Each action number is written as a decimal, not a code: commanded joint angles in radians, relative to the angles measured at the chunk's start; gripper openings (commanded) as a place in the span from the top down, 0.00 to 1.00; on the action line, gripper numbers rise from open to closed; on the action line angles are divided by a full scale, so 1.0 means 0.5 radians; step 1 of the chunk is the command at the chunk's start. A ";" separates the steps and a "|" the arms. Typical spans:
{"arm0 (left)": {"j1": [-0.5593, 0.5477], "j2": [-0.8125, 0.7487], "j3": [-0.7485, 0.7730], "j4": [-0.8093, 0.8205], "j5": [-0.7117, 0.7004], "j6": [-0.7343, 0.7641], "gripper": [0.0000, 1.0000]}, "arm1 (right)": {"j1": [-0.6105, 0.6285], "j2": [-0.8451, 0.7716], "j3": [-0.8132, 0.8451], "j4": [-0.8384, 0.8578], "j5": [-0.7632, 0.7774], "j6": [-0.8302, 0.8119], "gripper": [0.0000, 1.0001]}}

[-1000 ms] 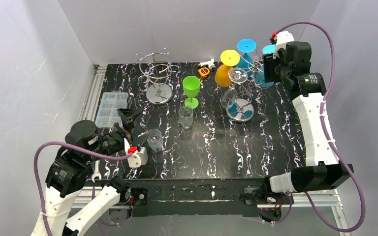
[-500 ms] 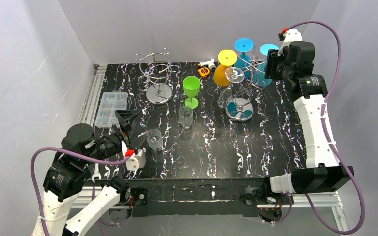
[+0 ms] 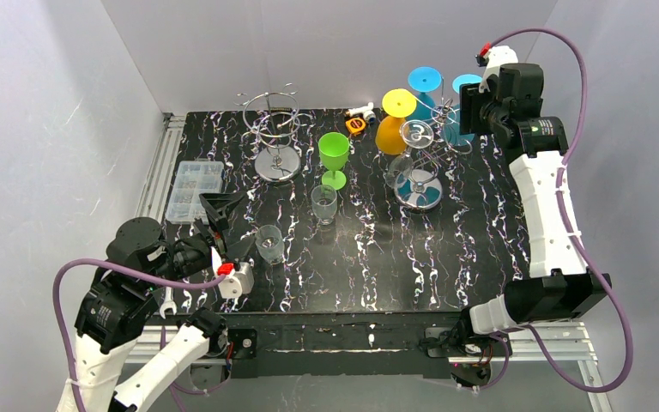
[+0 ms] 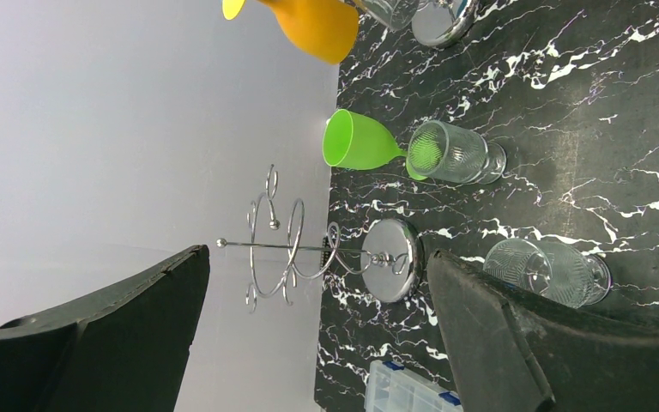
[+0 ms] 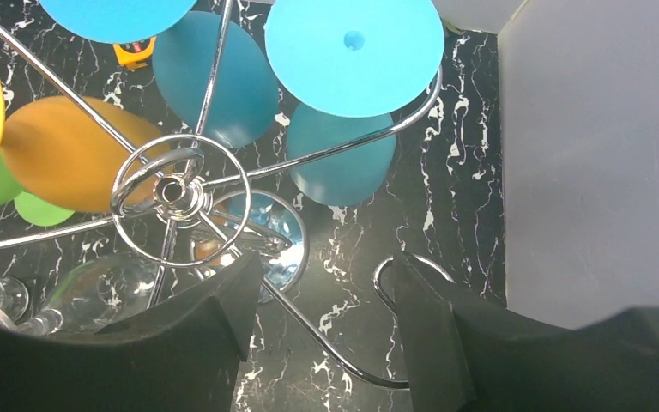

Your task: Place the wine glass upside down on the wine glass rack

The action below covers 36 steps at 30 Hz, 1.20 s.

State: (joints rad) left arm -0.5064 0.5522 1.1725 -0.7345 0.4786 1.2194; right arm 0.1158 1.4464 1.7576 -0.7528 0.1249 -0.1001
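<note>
A chrome wine glass rack point(image 3: 419, 163) stands at the back right. On it hang, upside down, an orange glass point(image 3: 392, 123), a clear one point(image 3: 414, 133) and two blue wine glasses point(image 3: 426, 86) point(image 5: 353, 53). My right gripper point(image 3: 468, 116) point(image 5: 326, 275) hovers above the rack's right side. It is open and holds nothing. Only an empty hook arm point(image 5: 412, 275) shows below its fingers. My left gripper point(image 3: 227, 225) point(image 4: 317, 257) is wide open at the front left, beside a clear glass point(image 3: 269, 243). A green wine glass point(image 3: 334, 154) stands upright mid-table.
A second, empty chrome rack point(image 3: 275, 137) point(image 4: 309, 249) stands at the back left. Another clear glass point(image 3: 323, 204) sits mid-table. A plastic parts box point(image 3: 194, 190) lies at the left edge, a wrench point(image 3: 168, 302) by the left base, and a tape measure point(image 3: 356, 126) at the back.
My right gripper has risen and drawn slightly back from the rack, and its jaws now stand apart. The rack with its hanging glasses swayed and settled. The left arm shifted a little leftward.
</note>
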 commanded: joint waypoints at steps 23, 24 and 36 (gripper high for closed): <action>-0.006 0.020 -0.017 -0.007 0.027 -0.038 0.02 | 0.035 -0.094 0.320 -0.286 0.030 -0.009 0.37; -0.006 0.027 -0.016 -0.005 0.040 -0.041 0.02 | 0.035 -0.103 0.322 -0.279 0.060 -0.005 0.38; -0.012 0.491 0.200 0.296 0.402 -0.247 0.02 | 0.003 -0.040 0.041 0.057 0.392 0.009 0.25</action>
State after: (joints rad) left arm -0.5064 0.7174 1.2083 -0.6567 0.5880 1.1458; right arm 0.1299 1.4071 1.8145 -0.8246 0.2604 -0.0971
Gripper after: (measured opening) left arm 0.982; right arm 0.733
